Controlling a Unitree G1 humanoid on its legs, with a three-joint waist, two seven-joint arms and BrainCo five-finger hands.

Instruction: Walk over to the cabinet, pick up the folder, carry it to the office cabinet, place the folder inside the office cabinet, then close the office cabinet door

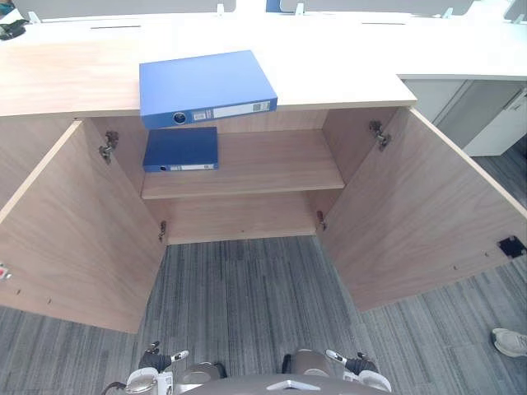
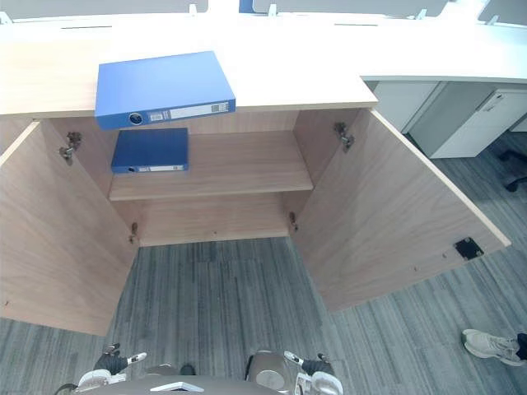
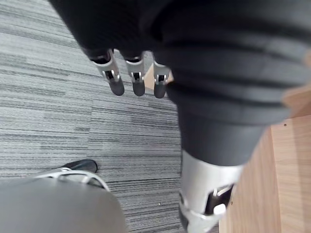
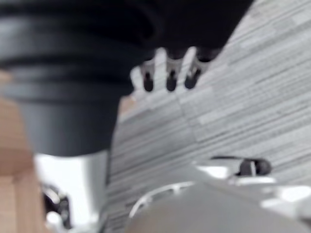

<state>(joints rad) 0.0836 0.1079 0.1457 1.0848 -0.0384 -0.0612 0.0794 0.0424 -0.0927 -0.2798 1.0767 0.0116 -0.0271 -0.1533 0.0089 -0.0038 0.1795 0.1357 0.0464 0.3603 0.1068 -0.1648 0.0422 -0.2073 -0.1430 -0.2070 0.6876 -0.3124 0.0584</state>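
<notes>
Item: folder [image 1: 206, 85], flat on table [image 1: 346, 74], spine overhanging its edge, long axis L-R, ahead & left of centre; my left robot hand [image 3: 115, 80] nearer than right robot hand [image 4: 171, 77] (both slack, empty).

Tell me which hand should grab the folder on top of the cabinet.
Probably the left hand: the folder lies left of centre, nearer it. The right hand hangs equally low, also open.
</notes>
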